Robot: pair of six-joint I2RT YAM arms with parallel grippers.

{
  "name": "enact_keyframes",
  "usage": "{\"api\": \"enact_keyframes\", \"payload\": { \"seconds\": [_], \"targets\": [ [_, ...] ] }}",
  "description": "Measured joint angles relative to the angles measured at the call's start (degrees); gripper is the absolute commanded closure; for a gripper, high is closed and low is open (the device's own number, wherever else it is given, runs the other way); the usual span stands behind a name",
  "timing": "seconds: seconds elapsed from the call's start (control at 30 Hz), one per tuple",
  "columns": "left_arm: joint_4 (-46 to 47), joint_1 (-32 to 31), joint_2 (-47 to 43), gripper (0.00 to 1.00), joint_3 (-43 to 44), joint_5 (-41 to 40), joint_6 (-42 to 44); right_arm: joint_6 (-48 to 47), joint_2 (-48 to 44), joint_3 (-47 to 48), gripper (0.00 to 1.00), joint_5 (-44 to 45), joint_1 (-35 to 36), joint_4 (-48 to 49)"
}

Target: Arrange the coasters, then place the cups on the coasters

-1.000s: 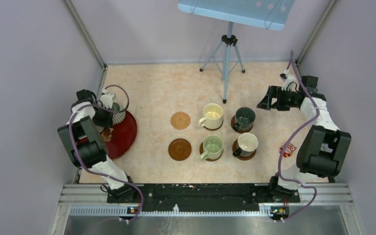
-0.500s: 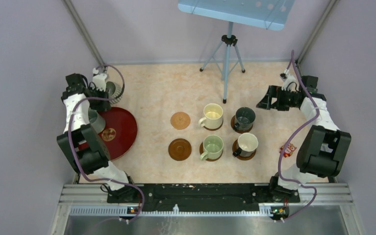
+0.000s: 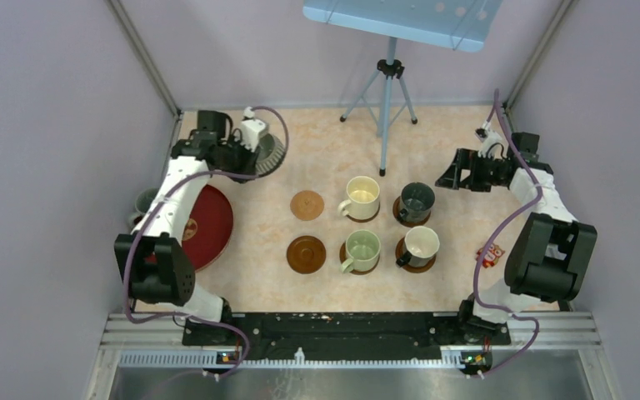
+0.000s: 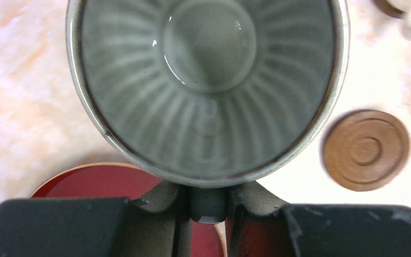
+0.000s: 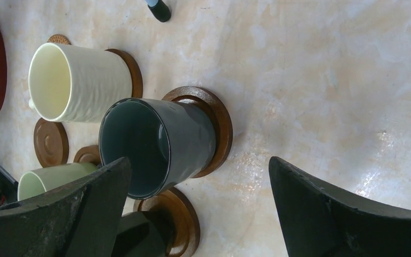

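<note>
While your left gripper [image 4: 207, 199] pinches the ribbed grey cup [image 4: 208, 80] by its handle just past the red tray [image 3: 212, 221], your right gripper [image 3: 452, 177] stands wide apart, far from that tray, empty.

I'm driving a robot test cell, lab-type, not a home. Plain lilac walls [image 3: 50, 125] box in three sides, with aluminium frame posts [image 3: 144, 58] at upper left and upper right. Marbled peach tabletop [image 3: 317, 142]. Two cabled arms [image 3: 175, 187] are bolted to a metal rail [image 3: 350, 357] along the bottom. Tripod [image 3: 387, 92] with a light blue panel [image 3: 400, 17] stands top centre. Cups [image 3: 362, 194] and coasters [image 3: 307, 205] sit in a neat grid mid-frame.
</note>
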Motion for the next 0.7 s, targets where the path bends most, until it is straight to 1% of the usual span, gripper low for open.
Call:
{"api": "enact_keyframes", "payload": {
  "seconds": [0.17, 0.27, 0.37, 0.4, 0.53, 0.7],
  "targets": [
    [0.07, -11.04, -0.59, 1.0, -3.65, -2.03, -2.84, 0.0, -0.07, -0.33, 0.01, 0.26, 0.0, 0.07],
    [0.02, -14.95, -0.52, 1.0, -6.21, -3.91, -4.48, -0.02, -0.09, -0.33, 0.01, 0.35, 0.0, 0.11],
    [0.04, -17.51, -0.5, 1.0, -8.04, -5.53, -6.08, -0.02, -0.09, -0.33, 0.01, 0.46, -0.02, 0.13],
    [0.11, -19.58, 0.15, 1.0, -8.68, -7.34, -7.61, -0.02, -0.09, -0.33, 0.01, 0.46, -0.02, 0.13],
    [1.03, -20.85, 1.55, 1.0, -8.92, -8.66, -8.83, -0.02, -0.09, -0.35, 0.01, 0.48, -0.02, 0.13],
    [3.91, -21.38, 2.34, 1.0, -11.72, -9.92, -10.62, -0.02, -0.09, -0.35, 0.01, 0.46, -0.07, 0.13]
  ]
}}
